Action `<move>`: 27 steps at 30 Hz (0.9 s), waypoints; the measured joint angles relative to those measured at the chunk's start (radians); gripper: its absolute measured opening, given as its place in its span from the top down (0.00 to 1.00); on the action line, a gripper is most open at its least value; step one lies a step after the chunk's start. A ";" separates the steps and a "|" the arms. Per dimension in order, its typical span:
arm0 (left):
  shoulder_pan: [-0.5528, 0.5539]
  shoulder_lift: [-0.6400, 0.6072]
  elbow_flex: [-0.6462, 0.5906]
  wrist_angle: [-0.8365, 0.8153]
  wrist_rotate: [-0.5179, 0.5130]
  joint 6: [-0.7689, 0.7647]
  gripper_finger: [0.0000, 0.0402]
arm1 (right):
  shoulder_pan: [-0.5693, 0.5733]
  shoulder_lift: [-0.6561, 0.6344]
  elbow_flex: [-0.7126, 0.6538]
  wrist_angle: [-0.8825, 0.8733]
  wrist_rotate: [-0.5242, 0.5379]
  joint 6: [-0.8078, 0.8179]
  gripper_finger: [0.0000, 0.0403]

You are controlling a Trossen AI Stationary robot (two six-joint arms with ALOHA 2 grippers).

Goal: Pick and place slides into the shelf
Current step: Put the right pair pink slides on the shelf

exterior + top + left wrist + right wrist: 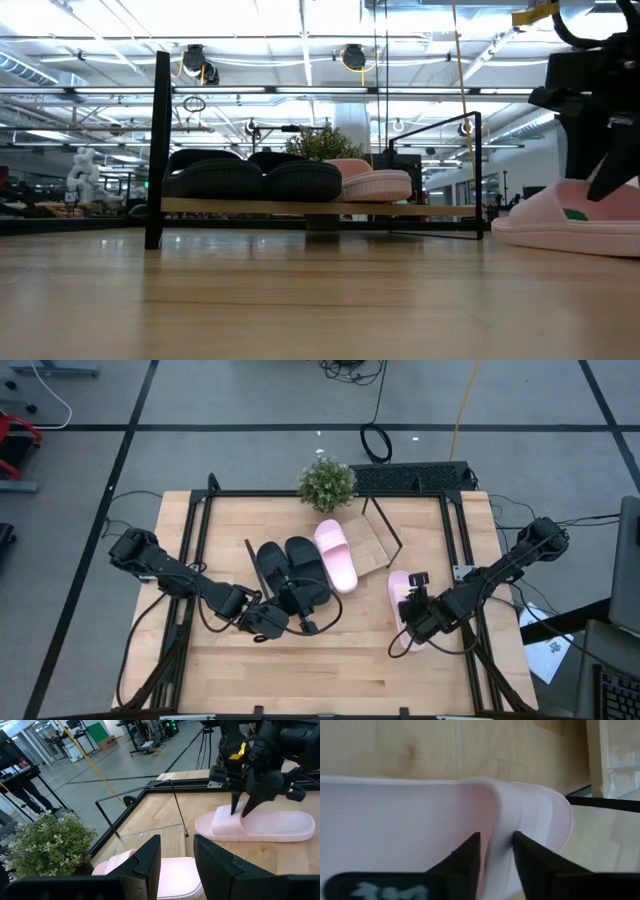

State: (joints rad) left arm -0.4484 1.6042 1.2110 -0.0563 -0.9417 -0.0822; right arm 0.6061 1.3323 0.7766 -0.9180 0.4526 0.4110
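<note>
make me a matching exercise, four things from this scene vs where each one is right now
Things:
1. black slides
2. pink slide with the strap pinched
3. potted plant
4. left hand

Places:
A. at the far table edge behind the shelf
B. side by side on the shelf's left part
C. on the tabletop under the right hand
D. high over the table just in front of the black slides

Pairs: 1-B, 2-C, 3-A, 4-D
</note>
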 joint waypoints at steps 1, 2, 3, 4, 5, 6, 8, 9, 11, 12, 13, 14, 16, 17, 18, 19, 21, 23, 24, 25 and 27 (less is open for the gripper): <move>0.000 0.000 0.000 0.000 0.000 0.000 0.70 | -0.001 0.000 -0.004 0.007 -0.001 0.002 0.79; 0.000 0.000 0.000 0.000 0.000 0.000 0.70 | -0.001 0.000 -0.008 0.012 -0.004 0.010 0.83; 0.000 0.000 0.000 0.000 0.000 -0.001 0.70 | -0.001 0.000 -0.012 0.014 -0.004 0.023 0.88; 0.000 0.000 0.000 0.000 0.000 -0.001 0.70 | -0.003 0.000 -0.015 0.015 -0.003 0.035 0.93; 0.000 0.000 0.000 0.000 0.000 -0.001 0.70 | -0.005 0.000 -0.018 0.017 -0.003 0.047 0.96; 0.000 0.000 0.000 0.000 0.000 -0.001 0.70 | -0.008 -0.001 -0.021 0.018 -0.003 0.058 0.97; 0.000 0.000 0.000 0.000 0.000 -0.002 0.70 | -0.011 -0.001 -0.025 0.019 -0.003 0.085 0.97; 0.000 0.000 0.000 0.000 0.000 -0.004 0.70 | -0.011 -0.001 -0.025 0.018 -0.004 0.094 0.97; 0.000 0.000 0.000 0.000 0.000 -0.007 0.70 | -0.009 -0.001 -0.025 0.019 -0.004 0.100 0.98; 0.000 0.000 0.000 0.000 0.001 -0.007 0.70 | -0.009 -0.001 -0.025 0.018 -0.004 0.101 0.99; 0.000 0.000 0.000 0.000 0.001 -0.008 0.70 | -0.009 -0.001 -0.025 0.018 -0.005 0.101 0.99; 0.000 0.000 0.000 0.000 0.001 -0.008 0.70 | -0.009 -0.001 -0.024 0.016 -0.008 0.102 0.99; 0.000 0.000 0.000 0.000 0.001 -0.008 0.70 | -0.009 0.000 -0.011 0.011 -0.011 0.104 0.99; 0.000 0.000 0.000 0.000 0.001 -0.008 0.70 | -0.009 0.000 -0.002 0.007 -0.012 0.101 0.99; 0.000 0.000 0.000 0.000 0.001 -0.008 0.70 | -0.009 0.000 0.008 -0.001 -0.014 0.098 0.99; 0.000 0.000 0.000 0.000 0.001 -0.008 0.70 | -0.006 0.001 0.021 -0.010 -0.016 0.091 0.99; 0.000 0.000 0.000 0.000 0.001 -0.008 0.70 | 0.005 0.002 0.053 -0.013 -0.020 0.071 0.99; 0.000 0.000 0.000 0.000 0.001 -0.006 0.70 | 0.023 0.002 0.092 -0.011 -0.031 0.053 1.00; 0.000 0.000 0.000 0.000 0.001 -0.005 0.70 | 0.032 0.002 0.114 -0.009 -0.041 0.044 1.00; 0.000 0.000 0.000 0.000 0.001 -0.003 0.70 | 0.042 0.002 0.136 -0.011 -0.047 0.040 1.00; 0.000 0.000 0.000 -0.001 0.001 -0.002 0.70 | 0.063 0.002 0.184 -0.020 -0.046 0.029 1.00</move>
State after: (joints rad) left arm -0.4484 1.6043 1.2110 -0.0570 -0.9409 -0.0839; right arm 0.6692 1.3338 0.9602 -0.9380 0.4066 0.4401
